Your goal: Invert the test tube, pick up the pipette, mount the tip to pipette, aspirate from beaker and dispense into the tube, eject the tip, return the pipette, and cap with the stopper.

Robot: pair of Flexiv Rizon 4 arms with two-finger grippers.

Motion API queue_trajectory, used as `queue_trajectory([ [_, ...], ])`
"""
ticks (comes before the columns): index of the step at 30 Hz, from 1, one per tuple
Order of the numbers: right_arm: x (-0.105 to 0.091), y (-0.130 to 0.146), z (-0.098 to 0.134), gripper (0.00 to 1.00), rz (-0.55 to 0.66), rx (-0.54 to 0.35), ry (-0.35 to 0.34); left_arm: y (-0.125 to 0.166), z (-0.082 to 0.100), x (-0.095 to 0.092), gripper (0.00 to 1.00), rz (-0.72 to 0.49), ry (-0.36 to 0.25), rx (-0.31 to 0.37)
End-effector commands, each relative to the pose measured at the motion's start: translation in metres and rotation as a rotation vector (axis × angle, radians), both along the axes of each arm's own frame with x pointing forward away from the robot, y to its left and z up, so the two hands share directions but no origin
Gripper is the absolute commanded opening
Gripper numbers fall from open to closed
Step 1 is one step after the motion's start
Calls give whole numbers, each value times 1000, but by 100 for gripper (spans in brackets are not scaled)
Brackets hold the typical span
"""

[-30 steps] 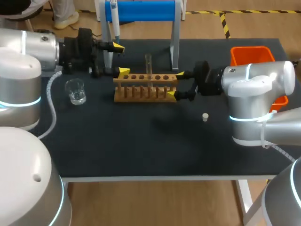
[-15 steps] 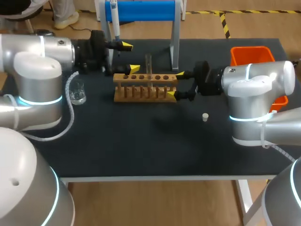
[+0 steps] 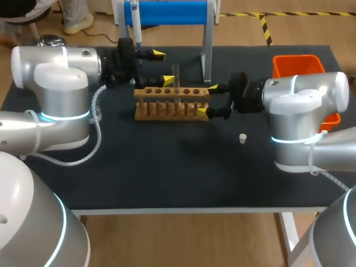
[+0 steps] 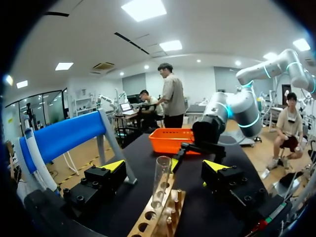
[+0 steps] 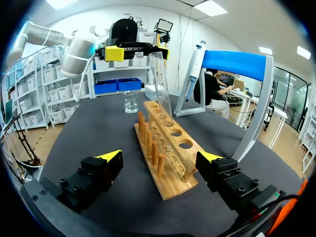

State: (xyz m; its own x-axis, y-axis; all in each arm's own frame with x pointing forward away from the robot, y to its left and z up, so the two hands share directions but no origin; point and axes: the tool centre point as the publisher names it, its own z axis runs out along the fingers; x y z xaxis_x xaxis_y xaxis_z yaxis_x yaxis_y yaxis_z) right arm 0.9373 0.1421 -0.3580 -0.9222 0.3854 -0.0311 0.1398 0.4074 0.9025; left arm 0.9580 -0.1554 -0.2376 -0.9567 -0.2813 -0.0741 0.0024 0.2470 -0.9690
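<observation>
Tube (image 3: 176,73) stands just ahead of released left pincer (image 3: 163,68); right pincer (image 3: 207,99), released, flanks rack (image 3: 167,108).

Lab bench: on a black table (image 3: 167,167), a wooden test tube rack (image 3: 171,103) holds a glass tube (image 3: 176,75). Behind the rack a pipette (image 3: 134,25) hangs on a blue stand (image 3: 172,12), and a beaker (image 5: 131,102) stands off the rack's end.
</observation>
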Motion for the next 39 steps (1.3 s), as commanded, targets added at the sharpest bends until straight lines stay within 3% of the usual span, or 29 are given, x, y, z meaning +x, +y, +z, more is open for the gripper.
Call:
queue_trajectory([
  [1, 0, -1, 0, 100, 1, 1, -1, -10, -8, 10, 100, -15, 1, -9],
  [16, 0, -1, 0, 100, 1, 1, -1, -23, -12, 18, 100, -52, 11, -14],
  [17, 0, -1, 0, 100, 1, 1, -1, -23, -12, 19, 82, -54, 11, -14],
  [18, 0, -1, 0, 100, 1, 1, -1, -23, -13, 19, 70, -56, 11, -13],
  [19, 0, -1, 0, 100, 1, 1, -1, -24, -13, 19, 49, -58, 11, -13],
  [20, 0, -1, 0, 100, 1, 1, -1, -24, -13, 19, 7, -60, 11, -12],
  [21, 0, -1, 0, 100, 1, 1, -1, -25, -13, 19, 0, -61, 12, -11],
  [39, 0, -1, 0, 100, 1, 1, -1, -27, -8, 21, 0, -99, 33, 43],
])
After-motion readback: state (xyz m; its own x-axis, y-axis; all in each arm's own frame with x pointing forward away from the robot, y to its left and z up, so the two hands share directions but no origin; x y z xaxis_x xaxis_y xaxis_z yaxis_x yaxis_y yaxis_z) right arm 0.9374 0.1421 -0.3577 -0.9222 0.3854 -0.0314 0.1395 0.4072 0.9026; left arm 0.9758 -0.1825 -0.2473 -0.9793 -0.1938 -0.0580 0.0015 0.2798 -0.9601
